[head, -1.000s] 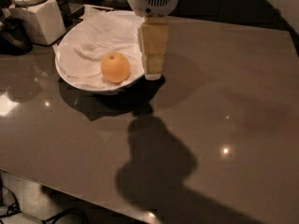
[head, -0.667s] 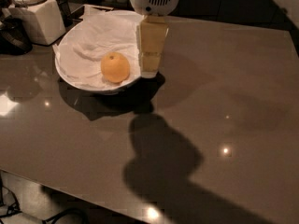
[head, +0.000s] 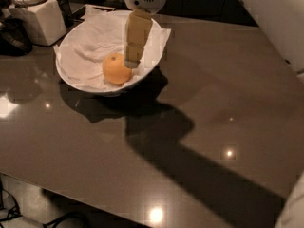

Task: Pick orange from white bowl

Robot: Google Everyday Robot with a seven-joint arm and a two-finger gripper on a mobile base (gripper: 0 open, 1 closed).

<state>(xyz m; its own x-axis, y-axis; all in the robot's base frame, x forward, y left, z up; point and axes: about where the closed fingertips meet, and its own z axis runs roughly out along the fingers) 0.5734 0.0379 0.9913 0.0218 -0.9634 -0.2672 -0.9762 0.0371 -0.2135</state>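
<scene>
Resting round, matte orange (head: 116,69) in white bowl (head: 95,87); claw (head: 130,63) just beside.

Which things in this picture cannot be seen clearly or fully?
- Camera view: the right edge of the orange is hidden behind the gripper, hanging above the white bowl.
- The white container, top left: cut by the top edge.
- The dark object at the left edge: cut off, too dark to name.

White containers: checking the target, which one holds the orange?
The paper-lined white bowl, where the tool hangs beside the orange; not the boxy container with dishes.
</scene>
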